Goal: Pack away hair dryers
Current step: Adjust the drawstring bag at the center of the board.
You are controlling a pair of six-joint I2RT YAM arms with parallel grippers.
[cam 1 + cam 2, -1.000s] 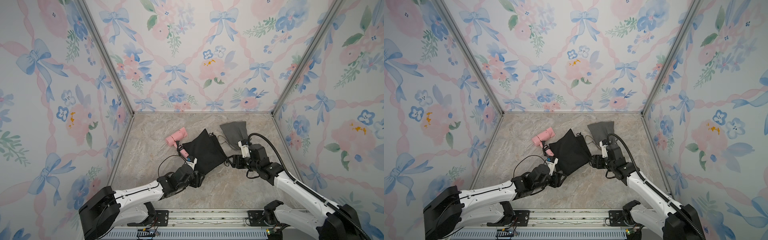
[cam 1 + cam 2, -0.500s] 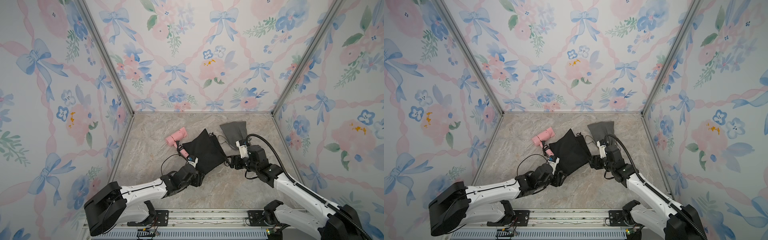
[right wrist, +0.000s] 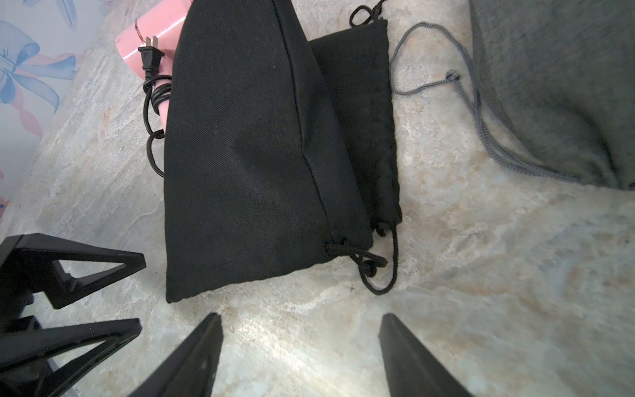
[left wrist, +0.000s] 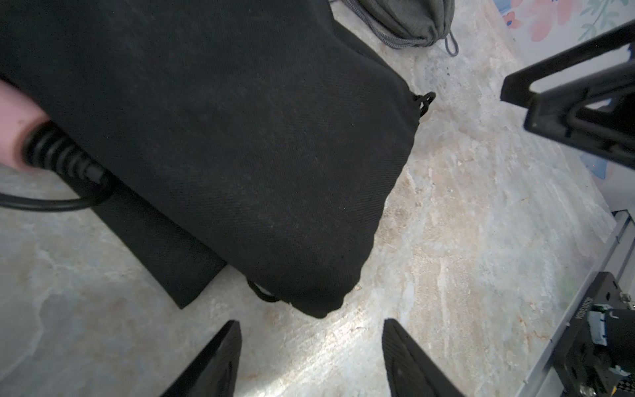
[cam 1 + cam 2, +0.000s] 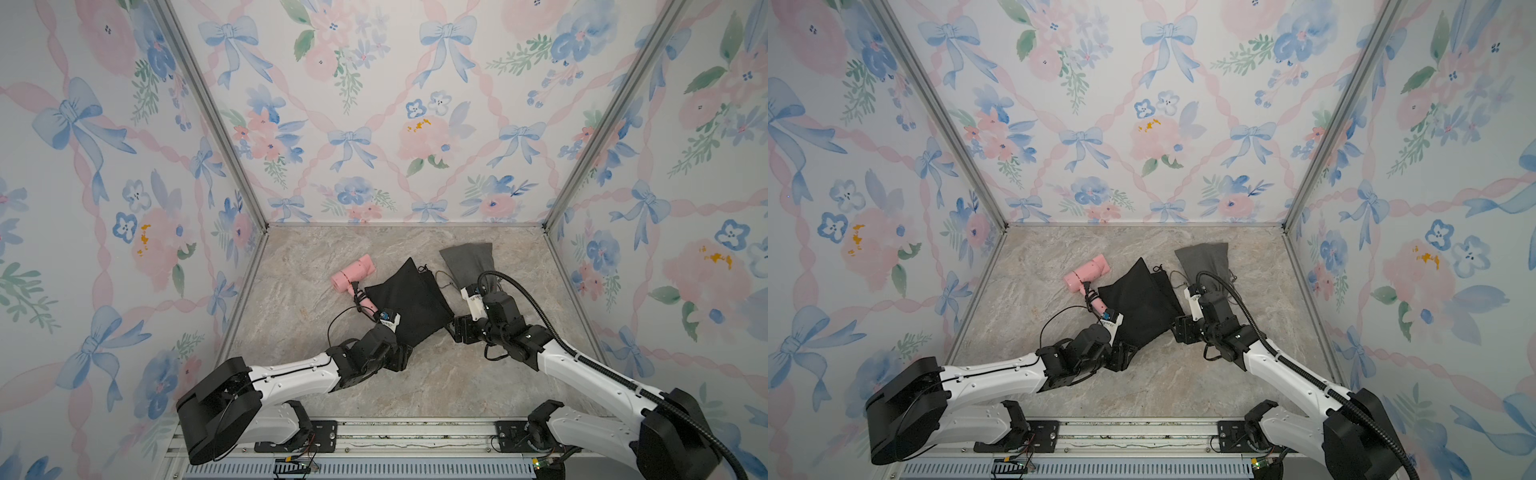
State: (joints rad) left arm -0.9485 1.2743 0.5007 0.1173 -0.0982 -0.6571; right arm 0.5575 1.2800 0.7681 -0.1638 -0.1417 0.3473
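Both top views: pink hair dryer [image 5: 353,272] is lying left of the table's [image 5: 282,353] centre, handle tucked partly under the black pouch [image 5: 409,305]
Left wrist: left tool [image 4: 311,347] is hovering wide open, empty, just short of the black pouch's corner
Right wrist: right tool [image 3: 300,343] is gaping empty beside the black pouch, grey pouch [image 3: 549,86] lying near

The left arm [image 5: 291,374] reached toward two o'clock and the right arm [image 5: 582,365] toward eight o'clock. The left gripper [image 4: 311,323] and right gripper [image 3: 300,315] stood spread, holding nothing.
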